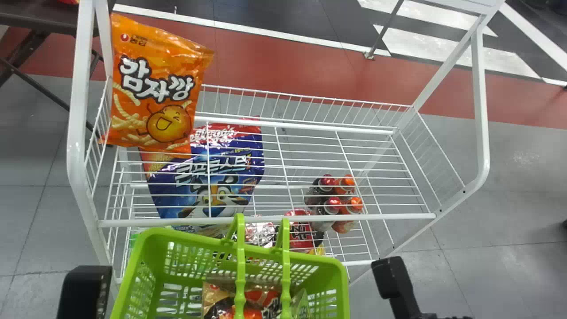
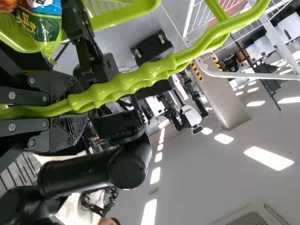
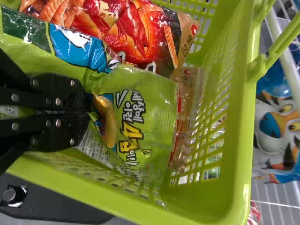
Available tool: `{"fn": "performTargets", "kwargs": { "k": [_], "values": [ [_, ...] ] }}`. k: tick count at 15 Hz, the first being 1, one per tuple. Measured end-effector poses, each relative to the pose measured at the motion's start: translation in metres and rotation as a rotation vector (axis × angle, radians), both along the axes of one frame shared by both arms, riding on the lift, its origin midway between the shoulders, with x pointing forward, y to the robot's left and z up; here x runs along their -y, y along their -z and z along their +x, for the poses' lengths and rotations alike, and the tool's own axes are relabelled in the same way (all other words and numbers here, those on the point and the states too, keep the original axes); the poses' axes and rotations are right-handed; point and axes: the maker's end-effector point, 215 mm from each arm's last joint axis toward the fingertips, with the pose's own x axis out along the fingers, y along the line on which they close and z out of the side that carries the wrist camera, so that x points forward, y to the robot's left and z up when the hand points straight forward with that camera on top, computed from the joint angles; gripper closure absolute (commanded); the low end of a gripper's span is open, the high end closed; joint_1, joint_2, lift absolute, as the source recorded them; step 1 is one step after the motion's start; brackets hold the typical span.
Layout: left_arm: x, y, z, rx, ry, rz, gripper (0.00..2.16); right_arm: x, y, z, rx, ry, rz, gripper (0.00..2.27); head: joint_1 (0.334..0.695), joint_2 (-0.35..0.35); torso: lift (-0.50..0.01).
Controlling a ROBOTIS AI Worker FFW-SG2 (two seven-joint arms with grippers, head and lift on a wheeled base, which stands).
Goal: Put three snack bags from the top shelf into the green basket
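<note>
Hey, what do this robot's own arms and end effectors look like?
They're black. The left end effector and right end effector each have two angular fingers built of flat plates, with round silvery screws; the left one's fingers have ridged inner faces. One arm section in the left wrist view is a smooth, plain tube meeting a rounded joint.

A snack bag (image 1: 153, 93) at the back left corner of the top shelf (image 1: 354, 217); basket (image 1: 132, 266) before its front edge, bags (image 3: 145, 112) inside.
</note>
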Motion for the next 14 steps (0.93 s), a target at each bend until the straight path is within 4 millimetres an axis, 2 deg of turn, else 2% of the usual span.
{"fn": "performTargets", "kwargs": {
  "k": [6, 7, 8, 10, 12, 13, 14],
  "values": [
    [-0.003, 0.001, -0.001, 0.0, -0.004, 0.006, 1.51, 0.01, -0.065, 0.028, 0.158, 0.038, 0.052, 0.06, 0.695, -0.35, -0.045],
    [-0.004, 0.001, 0.0, 0.002, -0.007, 0.006, 1.51, 0.01, -0.08, 0.041, 0.219, 0.041, 0.076, 0.06, 0.695, -0.35, -0.045],
    [-0.004, 0.001, 0.001, 0.005, -0.01, 0.006, 1.51, 0.009, -0.099, 0.061, 0.316, 0.045, 0.094, 0.06, 0.695, -0.35, -0.045],
    [-0.003, 0.0, 0.003, 0.013, -0.015, 0.006, 1.51, 0.01, -0.156, 0.117, 0.615, 0.064, 0.123, 0.06, 0.695, -0.35, -0.045],
    [-0.002, 0.001, 0.004, 0.014, -0.015, 0.006, 1.51, 0.012, -0.204, 0.154, 0.887, 0.085, 0.108, 0.06, 0.695, -0.35, -0.045],
    [-0.001, 0.001, 0.004, 0.013, -0.013, 0.006, 1.51, 0.013, -0.218, 0.165, 0.991, 0.099, 0.083, 0.06, 0.695, -0.35, -0.045],
    [-0.001, 0.002, 0.004, 0.01, -0.013, 0.006, 1.51, 0.015, -0.221, 0.171, 1.048, 0.114, 0.058, 0.06, 0.695, -0.35, -0.045]
  ]
}}
